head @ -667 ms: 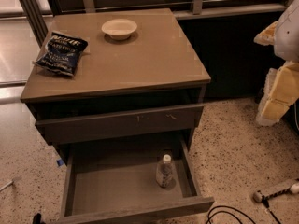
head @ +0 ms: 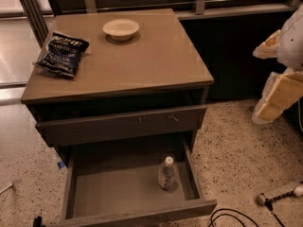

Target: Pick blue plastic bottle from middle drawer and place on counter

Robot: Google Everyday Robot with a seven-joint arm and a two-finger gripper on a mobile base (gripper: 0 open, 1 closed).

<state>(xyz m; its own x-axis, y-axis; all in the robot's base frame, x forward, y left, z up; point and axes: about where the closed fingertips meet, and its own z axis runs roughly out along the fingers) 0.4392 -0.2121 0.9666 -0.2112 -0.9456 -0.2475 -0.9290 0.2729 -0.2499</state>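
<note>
blue plastic bottle point(head: 168, 173): upright, right side of middle drawer point(head: 118, 195).
gripper point(head: 279, 91): likely the pale shape far right; spread.
risk: an off-centre reach topples the bottle.

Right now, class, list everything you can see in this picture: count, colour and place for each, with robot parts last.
counter: one, tan-brown, top of the cabinet
bowl: one, cream, back of the counter
chip bag: one, dark blue, counter's left side
scratched drawer: one, grey-brown, under the counter, slightly out
middle drawer: one, grey-brown, open below it
blue plastic bottle: one, clear with white cap, upright, right side of the middle drawer
floor: one, speckled beige, around the cabinet
power strip: one, pale, floor, lower right
cable: one, black, floor, bottom edge
gripper: one, cream-tan, right edge, apart from the bottle
</note>
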